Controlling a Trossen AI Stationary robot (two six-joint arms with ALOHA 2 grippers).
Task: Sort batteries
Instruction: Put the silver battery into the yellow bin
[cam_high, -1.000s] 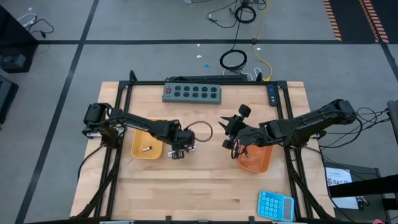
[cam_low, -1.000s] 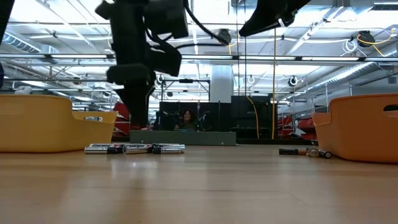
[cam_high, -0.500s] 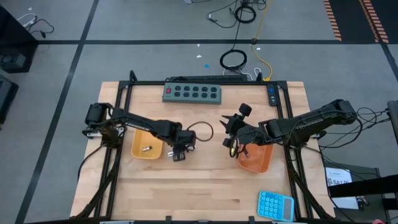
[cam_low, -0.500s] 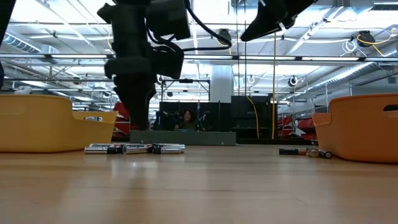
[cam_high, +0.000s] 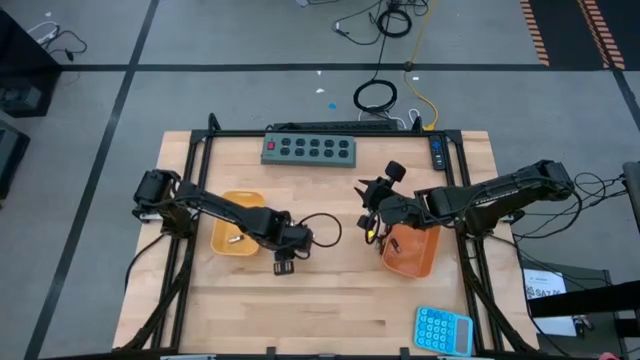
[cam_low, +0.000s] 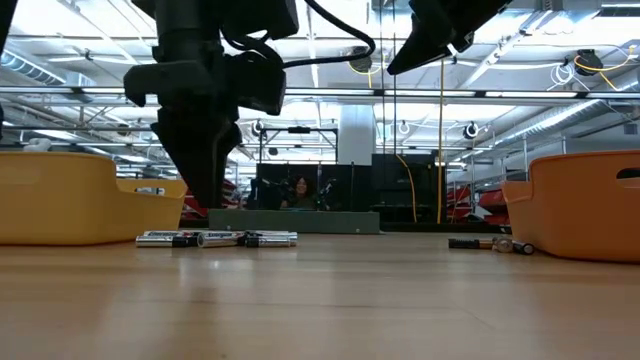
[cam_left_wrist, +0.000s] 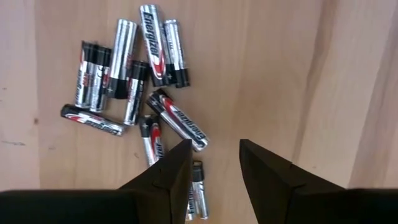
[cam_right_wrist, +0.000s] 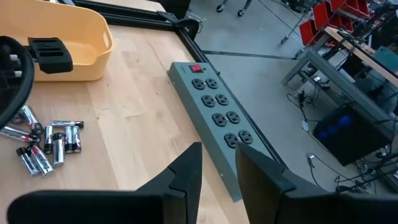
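Currently I see the left gripper narrowly open, empty, above the batteries; the right gripper narrowly open, empty, raised near its orange tray.

Silver and black batteries with red markings, scattered on pale wood-grain desk. Two orange-yellow trays, left one lighter, right one deeper orange. Grey power strip with dark sockets and one red switch. Light blue calculator. Black arms, black fingers on left pincer and right pincer. Grey floor crossed by dark lines, orange-and-black stripes at one corner.
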